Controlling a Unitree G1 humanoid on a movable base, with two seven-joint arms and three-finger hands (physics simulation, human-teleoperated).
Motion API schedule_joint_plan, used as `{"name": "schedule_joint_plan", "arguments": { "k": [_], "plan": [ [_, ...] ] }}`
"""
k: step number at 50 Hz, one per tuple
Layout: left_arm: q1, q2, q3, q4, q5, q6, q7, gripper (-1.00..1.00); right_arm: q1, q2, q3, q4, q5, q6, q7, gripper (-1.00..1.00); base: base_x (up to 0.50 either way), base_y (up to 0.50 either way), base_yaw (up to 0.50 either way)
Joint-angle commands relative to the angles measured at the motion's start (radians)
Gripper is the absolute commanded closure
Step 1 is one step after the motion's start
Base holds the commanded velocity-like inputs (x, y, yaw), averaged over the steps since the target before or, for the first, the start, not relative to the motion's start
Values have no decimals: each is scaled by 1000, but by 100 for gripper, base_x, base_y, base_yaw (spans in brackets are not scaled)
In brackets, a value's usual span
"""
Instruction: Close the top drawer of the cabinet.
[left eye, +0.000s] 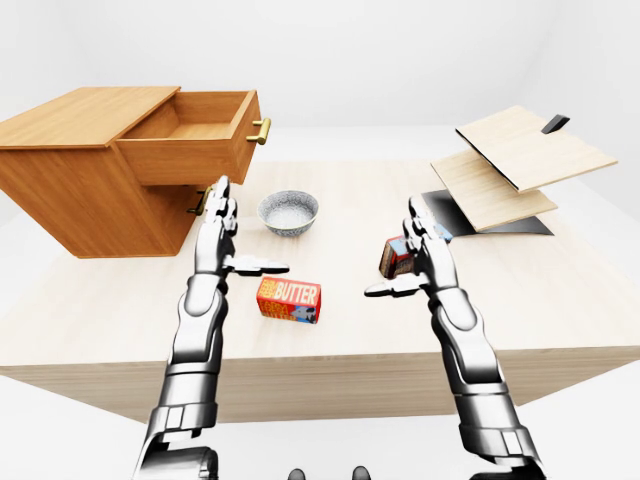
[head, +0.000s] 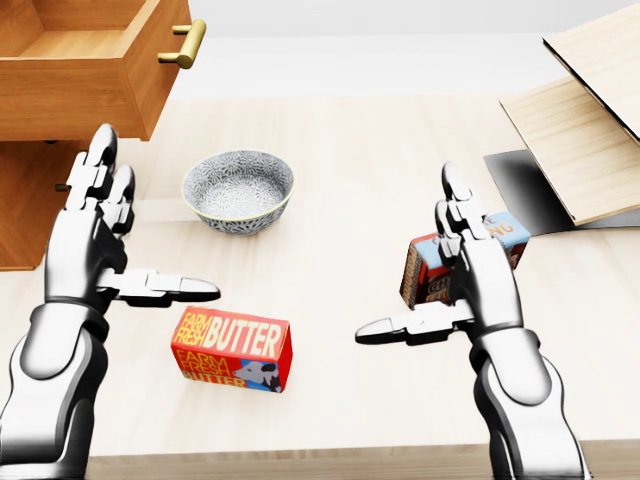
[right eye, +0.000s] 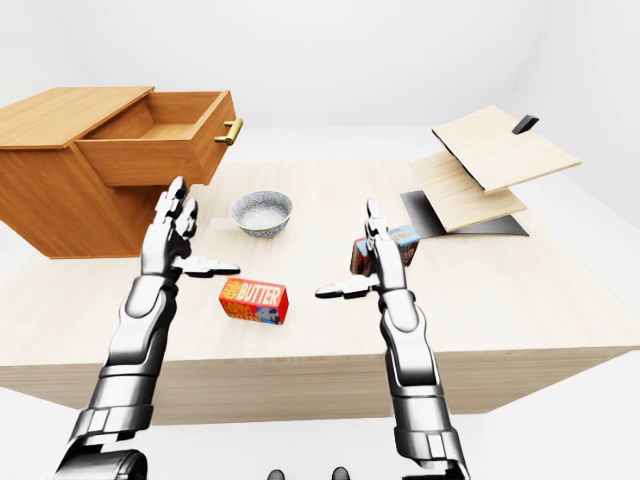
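Wooden and rigid, the drawer (left eye: 195, 135) stands pulled well out of the top of the cabinet (left eye: 85, 185) at the left of the table (left eye: 560, 290), its brass handle (left eye: 260, 131) jutting from the front panel toward the middle of the left-eye view. You will likely find it stiff and fairly light, running on slides, so it should answer to a flat push and need no grip at all. Press on the front panel just beside the handle, near its middle, so the box goes in straight and does not rack to one side; the handle itself is small and smooth and would be a poor place to push.

Your left robot hand (head: 95, 235) hovers with fingers spread wide and thumb out, holding nothing, below the drawer and close to the cabinet's lower front. It is the nearer one and looks suited to the push. Your right robot hand (head: 470, 275) is likewise spread and empty, poised above the pudding box (head: 505, 235).

Between the hands lie a butter box (head: 232, 348) and a bowl (head: 238, 188), both apart from the drawer. Raise the left hand clear of the bowl as you go, since it sits just beside the path to the panel.
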Motion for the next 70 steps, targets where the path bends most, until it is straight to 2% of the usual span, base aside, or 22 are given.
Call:
{"name": "schedule_joint_plan", "arguments": {
  "k": [1,3,4,6,7,8,9,10,11,18,25,27,28,35,38,43,45,51,60,65,70],
  "plan": [
    [-141,41,14,-91,-64,105,-35,-100,-139,-37,-26,56,12,0,-5,-100,0,0,0],
    [-152,43,15,-99,-69,114,-34,-100,-151,-41,-28,61,17,0,-7,-100,0,0,0],
    [-179,44,20,-117,-97,165,-31,-100,-178,-49,-32,75,20,0,-8,-100,0,0,0],
    [-205,52,18,-98,-88,165,-22,-100,-199,-55,-36,86,24,0,-12,-100,0,0,0],
    [-241,61,12,-60,-61,106,-20,-100,-223,-63,-39,94,28,0,-13,-100,0,0,0],
    [-261,71,4,-62,-46,118,-26,-100,-244,-69,-42,100,31,0,-15,-100,0,0,0],
    [-262,70,5,-62,-44,119,-27,-100,-245,-70,-41,101,32,0,-16,-100,0,0,0],
    [-291,73,7,-68,-48,154,-24,-100,-268,-77,-45,104,37,0,-16,-100,0,0,0],
    [-314,77,5,-61,-46,165,-29,-100,-285,-83,-45,109,37,0,-18,-100,0,0,0],
    [-456,89,-7,38,-16,165,-37,-100,-389,-122,-49,188,27,0,-24,-100,0,0,0],
    [-537,97,-9,117,1,165,-44,-100,-456,-148,-51,222,-9,0,-13,-100,0,0,0],
    [-563,98,-9,156,3,152,-43,-100,-484,-156,-57,245,-7,0,-12,-100,0,0,0],
    [-571,98,-9,161,2,154,-42,-100,-492,-158,-60,255,-5,0,-13,-100,0,0,0],
    [-592,96,-10,210,-1,125,-44,-100,-509,-164,-58,304,5,0,-6,-100,0,0,0],
    [-586,90,-13,215,-8,125,-46,-100,-502,-163,-56,305,7,0,1,-100,0,0,0],
    [-580,88,-15,208,-4,125,-43,-100,-493,-163,-55,297,5,0,7,-100,0,0,0],
    [-566,86,-19,177,-2,142,-43,-100,-494,-163,-56,308,4,0,7,-100,0,0,0],
    [-558,83,-19,158,6,152,-46,-100,-481,-161,-55,317,0,0,8,-100,0,0,0],
    [-552,78,-20,189,19,120,-50,-100,-477,-159,-54,321,-4,0,14,-100,0,0,0],
    [-550,77,-21,224,25,88,-54,-100,-471,-157,-54,320,-3,0,21,-100,0,0,0],
    [-553,77,-19,241,23,89,-51,-100,-466,-153,-52,321,-1,0,29,-100,0,0,0]
  ]
}}
